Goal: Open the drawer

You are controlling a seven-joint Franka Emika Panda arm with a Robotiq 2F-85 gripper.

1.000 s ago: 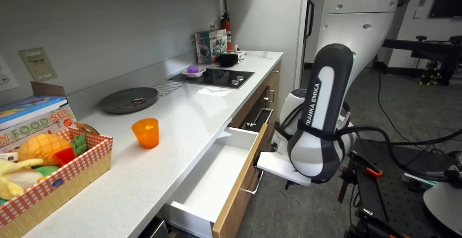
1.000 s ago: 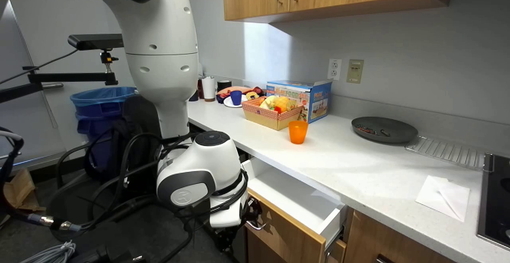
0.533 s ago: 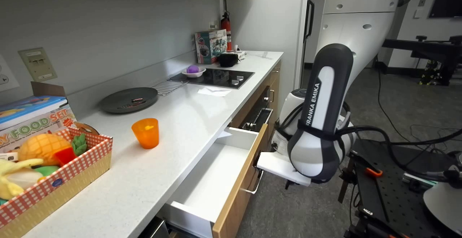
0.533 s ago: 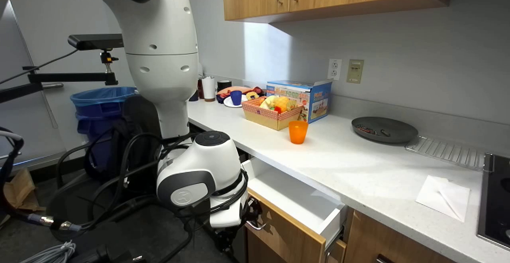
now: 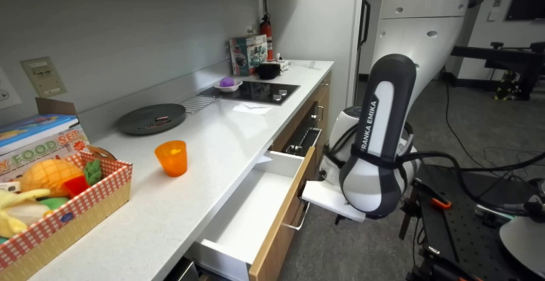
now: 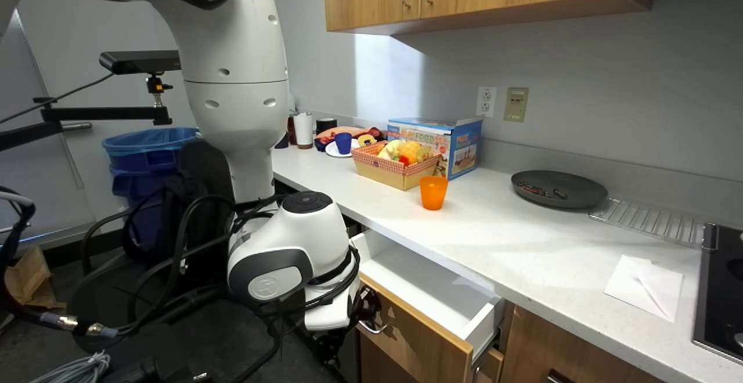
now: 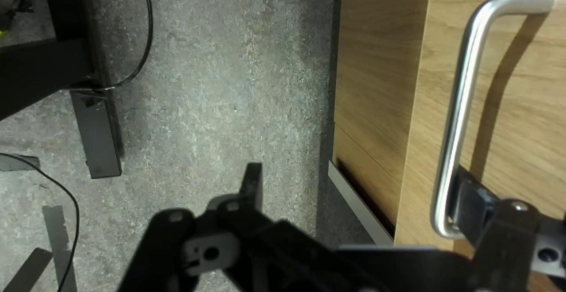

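The drawer (image 5: 278, 234) stands pulled out from under the counter, its white interior showing in both exterior views. Its wood front (image 6: 415, 336) also shows in an exterior view. In the wrist view the silver bar handle (image 7: 457, 115) runs along the front at right. My gripper (image 7: 358, 188) is open, its two fingers wide apart. One finger (image 7: 475, 205) sits behind the handle bar, between bar and drawer front, near the handle's lower end. The opposite finger (image 7: 252, 181) stands out over the floor, away from the handle. In the exterior views the arm's wrist partly hides the gripper.
The white counter (image 5: 213, 144) above the drawer bears an orange cup (image 5: 171, 158), a basket of toy food (image 5: 64, 225) and a dark pan (image 5: 152, 119). An oven (image 5: 302, 138) lies beyond the drawer. The black robot stand (image 5: 472, 230) is behind the arm.
The upper arm sits very slightly lower than before. The drawer remains pulled out by about the same amount, with the gripper still at its handle.
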